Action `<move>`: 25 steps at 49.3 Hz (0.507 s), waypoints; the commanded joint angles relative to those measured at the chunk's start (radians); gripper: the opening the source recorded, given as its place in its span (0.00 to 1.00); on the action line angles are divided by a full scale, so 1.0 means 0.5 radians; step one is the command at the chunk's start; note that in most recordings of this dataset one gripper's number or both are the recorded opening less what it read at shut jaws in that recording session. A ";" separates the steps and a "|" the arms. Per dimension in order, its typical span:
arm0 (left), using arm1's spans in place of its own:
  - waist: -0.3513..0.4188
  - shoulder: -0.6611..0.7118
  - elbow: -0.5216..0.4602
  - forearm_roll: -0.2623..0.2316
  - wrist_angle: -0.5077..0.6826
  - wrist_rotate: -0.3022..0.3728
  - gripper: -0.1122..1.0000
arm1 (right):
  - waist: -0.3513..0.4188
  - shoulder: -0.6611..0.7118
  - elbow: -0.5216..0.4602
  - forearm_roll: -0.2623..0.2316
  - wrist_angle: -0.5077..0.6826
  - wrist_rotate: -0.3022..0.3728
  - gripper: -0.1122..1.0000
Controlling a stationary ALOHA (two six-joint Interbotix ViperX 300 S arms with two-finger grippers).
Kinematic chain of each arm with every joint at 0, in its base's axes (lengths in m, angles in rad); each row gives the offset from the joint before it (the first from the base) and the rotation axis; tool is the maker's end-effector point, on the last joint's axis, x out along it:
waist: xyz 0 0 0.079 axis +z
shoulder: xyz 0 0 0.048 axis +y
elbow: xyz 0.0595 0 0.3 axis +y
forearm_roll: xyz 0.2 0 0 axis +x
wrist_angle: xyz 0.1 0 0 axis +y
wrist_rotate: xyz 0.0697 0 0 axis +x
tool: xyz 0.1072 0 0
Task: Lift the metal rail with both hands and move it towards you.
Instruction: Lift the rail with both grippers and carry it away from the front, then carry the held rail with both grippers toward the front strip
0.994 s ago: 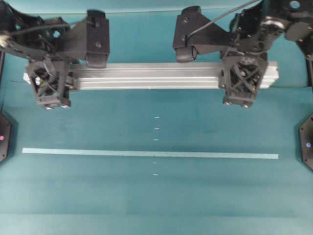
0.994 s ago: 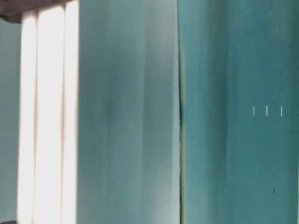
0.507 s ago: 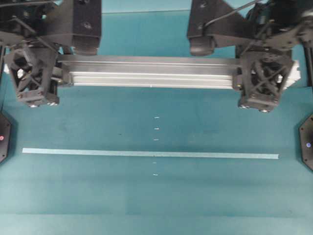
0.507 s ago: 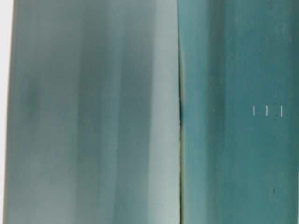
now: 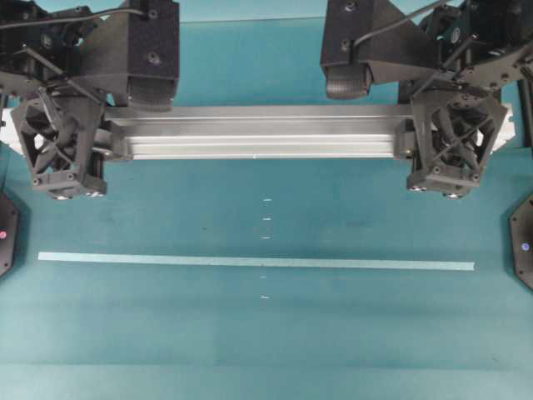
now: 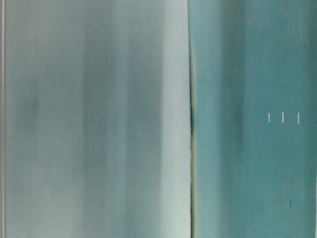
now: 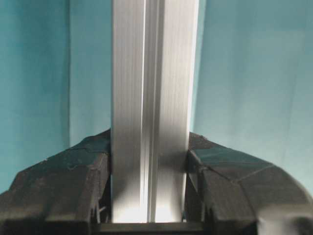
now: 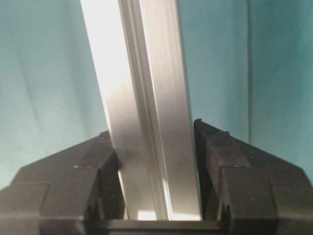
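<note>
Teal worktop seen bearing one pale tape strip at 6 o'clock. One metal rail held level at 12 o'clock, lifted, gripped near both ends for balance. Two claws counted: left claw and right claw, each clamped partway on rail.

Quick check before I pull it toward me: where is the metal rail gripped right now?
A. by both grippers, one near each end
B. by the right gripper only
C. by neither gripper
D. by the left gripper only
A: the wrist views show the left gripper and the right gripper each clamped across the metal rail.
</note>
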 commanded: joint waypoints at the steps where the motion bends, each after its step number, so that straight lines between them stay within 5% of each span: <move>1: -0.034 -0.012 -0.107 -0.006 -0.031 -0.031 0.39 | -0.009 -0.009 -0.034 0.003 -0.025 0.083 0.49; 25: -0.037 -0.003 -0.034 -0.006 -0.012 -0.034 0.39 | -0.009 -0.080 0.095 0.003 -0.025 0.123 0.49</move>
